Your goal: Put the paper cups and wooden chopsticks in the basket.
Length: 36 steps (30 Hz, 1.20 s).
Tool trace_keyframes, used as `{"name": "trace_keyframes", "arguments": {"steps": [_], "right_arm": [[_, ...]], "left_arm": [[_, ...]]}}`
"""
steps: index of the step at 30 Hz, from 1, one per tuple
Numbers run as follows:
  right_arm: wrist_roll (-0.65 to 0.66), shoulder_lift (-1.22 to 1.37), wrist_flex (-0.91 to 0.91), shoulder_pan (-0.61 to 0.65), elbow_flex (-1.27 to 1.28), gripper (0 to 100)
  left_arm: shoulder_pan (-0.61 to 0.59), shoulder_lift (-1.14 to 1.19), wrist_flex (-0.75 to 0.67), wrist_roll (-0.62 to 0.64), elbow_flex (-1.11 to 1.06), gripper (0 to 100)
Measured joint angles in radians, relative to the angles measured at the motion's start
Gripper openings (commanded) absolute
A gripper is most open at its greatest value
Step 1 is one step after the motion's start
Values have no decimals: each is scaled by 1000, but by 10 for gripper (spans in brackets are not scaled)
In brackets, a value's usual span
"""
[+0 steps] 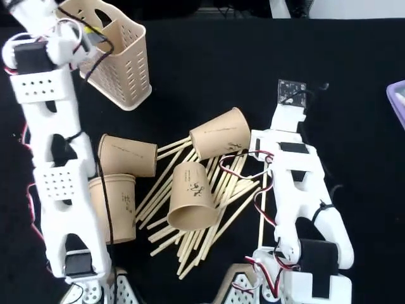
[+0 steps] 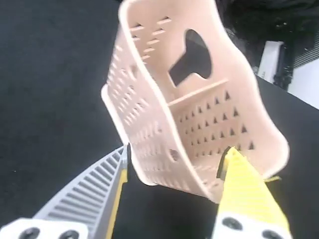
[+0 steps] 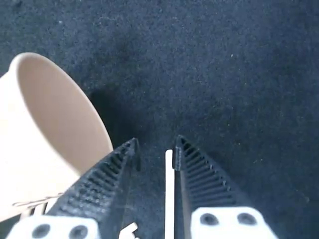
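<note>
Several brown paper cups lie on their sides on the black table: one (image 1: 221, 133) at the top of the heap, one (image 1: 193, 196) in the middle, two (image 1: 126, 156) (image 1: 115, 206) at the left. Wooden chopsticks (image 1: 202, 218) are scattered under and between them. The beige perforated basket (image 1: 117, 54) sits tilted at the back left. My left gripper (image 2: 177, 152) holds the basket's (image 2: 199, 114) near wall between its fingers. My right gripper (image 3: 154, 147) hangs low beside a cup's rim (image 3: 45, 124), slightly open, with one chopstick (image 3: 169, 194) lying between its fingers.
A purple object (image 1: 397, 101) shows at the right edge. The left arm (image 1: 54, 158) runs along the left side past two cups. The right arm (image 1: 297, 183) stands right of the chopstick heap. Bare black table lies at the back middle and right.
</note>
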State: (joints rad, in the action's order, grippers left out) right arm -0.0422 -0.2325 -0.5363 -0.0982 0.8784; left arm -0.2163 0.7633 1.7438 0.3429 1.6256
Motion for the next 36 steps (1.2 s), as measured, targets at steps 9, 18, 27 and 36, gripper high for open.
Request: {"name": "trace_keyframes", "arguments": {"steps": [9, 18, 27, 36], "right_arm": [[0, 0, 0, 0, 0, 119], [0, 0, 0, 0, 0, 119], [0, 0, 0, 0, 0, 119], [0, 0, 0, 0, 0, 119]], "left_arm": [[60, 114, 0, 29, 0, 302], [63, 170, 0, 31, 0, 24], [69, 173, -6, 17, 0, 30], [144, 153, 3, -316, 2, 30]]}}
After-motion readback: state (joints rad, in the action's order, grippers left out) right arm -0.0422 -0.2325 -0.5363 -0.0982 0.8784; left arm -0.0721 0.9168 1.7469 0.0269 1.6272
